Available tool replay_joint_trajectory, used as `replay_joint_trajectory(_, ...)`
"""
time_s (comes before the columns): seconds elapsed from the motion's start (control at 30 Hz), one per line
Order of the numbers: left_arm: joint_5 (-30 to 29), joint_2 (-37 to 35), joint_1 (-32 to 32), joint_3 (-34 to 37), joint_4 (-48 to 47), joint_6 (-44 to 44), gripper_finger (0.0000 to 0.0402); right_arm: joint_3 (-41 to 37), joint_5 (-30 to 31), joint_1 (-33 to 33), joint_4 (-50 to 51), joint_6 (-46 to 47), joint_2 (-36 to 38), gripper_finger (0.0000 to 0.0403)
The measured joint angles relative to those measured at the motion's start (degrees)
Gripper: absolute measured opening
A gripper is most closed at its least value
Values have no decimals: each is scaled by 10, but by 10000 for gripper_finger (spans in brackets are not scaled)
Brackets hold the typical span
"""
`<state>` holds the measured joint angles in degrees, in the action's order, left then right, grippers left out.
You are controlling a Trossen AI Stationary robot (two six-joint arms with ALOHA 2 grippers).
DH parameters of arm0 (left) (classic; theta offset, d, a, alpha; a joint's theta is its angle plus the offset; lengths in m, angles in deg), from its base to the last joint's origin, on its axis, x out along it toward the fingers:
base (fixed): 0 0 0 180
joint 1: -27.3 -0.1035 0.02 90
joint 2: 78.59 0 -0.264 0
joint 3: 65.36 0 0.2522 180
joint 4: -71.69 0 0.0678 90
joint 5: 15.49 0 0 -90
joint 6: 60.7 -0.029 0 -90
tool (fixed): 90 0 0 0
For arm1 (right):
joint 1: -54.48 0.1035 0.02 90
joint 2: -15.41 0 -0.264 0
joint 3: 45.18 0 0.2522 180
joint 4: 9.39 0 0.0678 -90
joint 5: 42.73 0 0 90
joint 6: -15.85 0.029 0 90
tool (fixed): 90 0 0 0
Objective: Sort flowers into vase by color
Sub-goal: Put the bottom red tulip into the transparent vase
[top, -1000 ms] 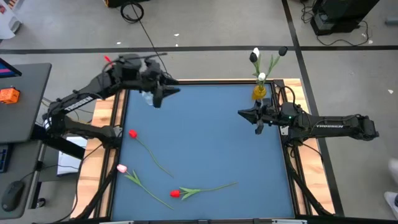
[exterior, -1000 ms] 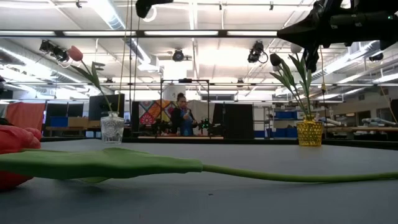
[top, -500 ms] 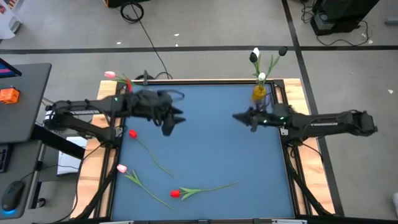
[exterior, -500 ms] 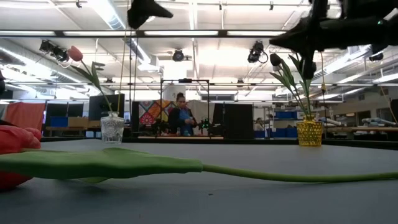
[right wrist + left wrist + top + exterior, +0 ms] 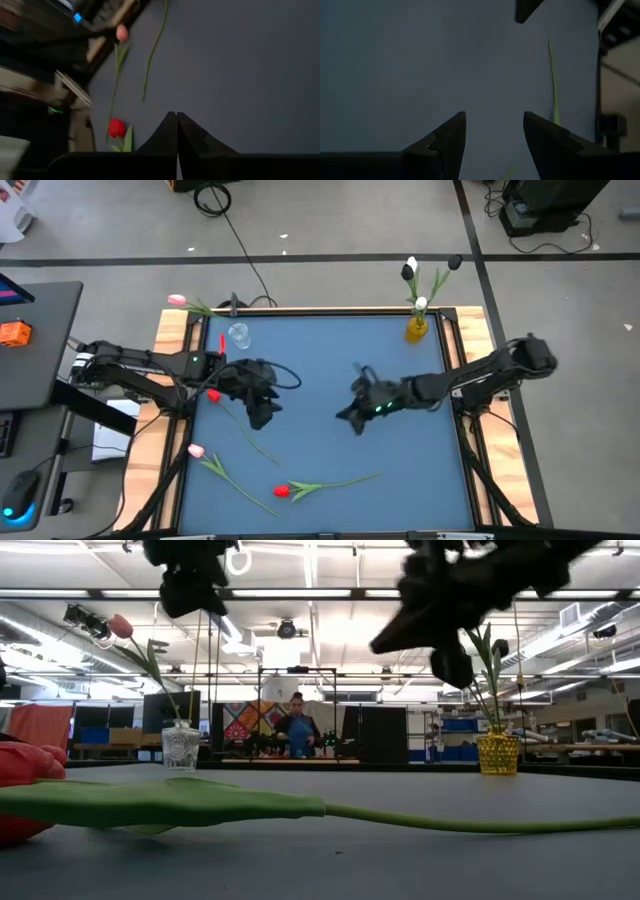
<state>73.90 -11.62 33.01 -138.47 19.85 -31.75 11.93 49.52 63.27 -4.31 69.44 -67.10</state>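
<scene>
My left gripper (image 5: 262, 418) hangs over the left half of the blue table (image 5: 330, 350), just beside the stem of the red tulip (image 5: 213, 395) lying there; its two fingers (image 5: 451, 140) stand apart with bare table showing between them, and it holds nothing. My right gripper (image 5: 347, 418) hangs over the middle of the table, right of the left one and well apart from it; its fingers (image 5: 167, 132) are pressed together with no gap, and nothing is caught between them. Three flowers lie flat on the table. The red tulip lies at the left with its stem running toward the near side. A pink tulip (image 5: 196, 451) lies near the left edge, nearer than the red one, its stem and leaves angled toward the near middle. A second red tulip (image 5: 282, 491) lies at the near middle, its long stem reaching right; in the low view its head (image 5: 25, 775) and leaf fill the near left. A clear glass vase (image 5: 238, 334) stands at the far left corner and holds one pink tulip (image 5: 177, 301) that leans out past the table's far left edge. A yellow vase (image 5: 417, 328) stands at the far right corner and holds white and dark tulips (image 5: 411, 270). In the low view a person (image 5: 296, 730) is seated in the room beyond the table.
</scene>
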Motion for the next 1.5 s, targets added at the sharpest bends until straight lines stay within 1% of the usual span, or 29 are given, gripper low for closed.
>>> replay_joint_trajectory(0.1,38,0,8,-1,-28,1,203,85,25,39,60,-5,-63,5)
replay_joint_trajectory(0.17,48,0,25,-1,-54,0,203,140,30,62,89,-26,-106,5)
replay_joint_trajectory(0.3,42,0,71,-1,-104,-10,203,238,25,104,136,-70,-191,7)
replay_joint_trajectory(0.4,33,0,112,-1,-104,-4,203,296,24,129,148,-77,-250,20)
replay_joint_trajectory(0.57,9,0,169,-1,-97,15,203,366,11,159,179,-95,-325,73)
replay_joint_trajectory(0.67,-11,0,191,-1,-88,36,203,401,14,172,211,-103,-359,114)
replay_joint_trajectory(0.73,-13,0,201,-1,-84,50,203,418,24,178,242,-109,-379,139)
replay_joint_trajectory(0.8,-15,0,211,-1,-85,62,203,428,26,183,257,-121,-399,154)
replay_joint_trajectory(0.87,-15,0,218,-1,-84,74,203,429,23,186,264,-128,-415,159)
replay_joint_trajectory(1.0,-17,0,225,-1,-84,93,203,431,13,190,264,-133,-432,152)
replay_joint_trajectory(1.1,-19,0,232,-1,-85,101,203,432,12,190,271,-129,-436,133)
replay_joint_trajectory(1.17,-24,0,232,-1,-85,104,203,432,14,190,278,-120,-436,107)
replay_joint_trajectory(1.3,-33,0,232,-1,-85,105,203,431,10,187,285,-112,-432,27)
replay_joint_trajectory(1.33,-39,0,232,-1,-85,110,203,430,7,187,286,-110,-427,17)
replay_joint_trajectory(1.43,-66,-3,231,-1,-85,158,203,429,14,187,296,-60,-419,17)
replay_joint_trajectory(1.5,-96,-16,232,-1,-86,184,203,428,26,186,298,-29,-408,14)
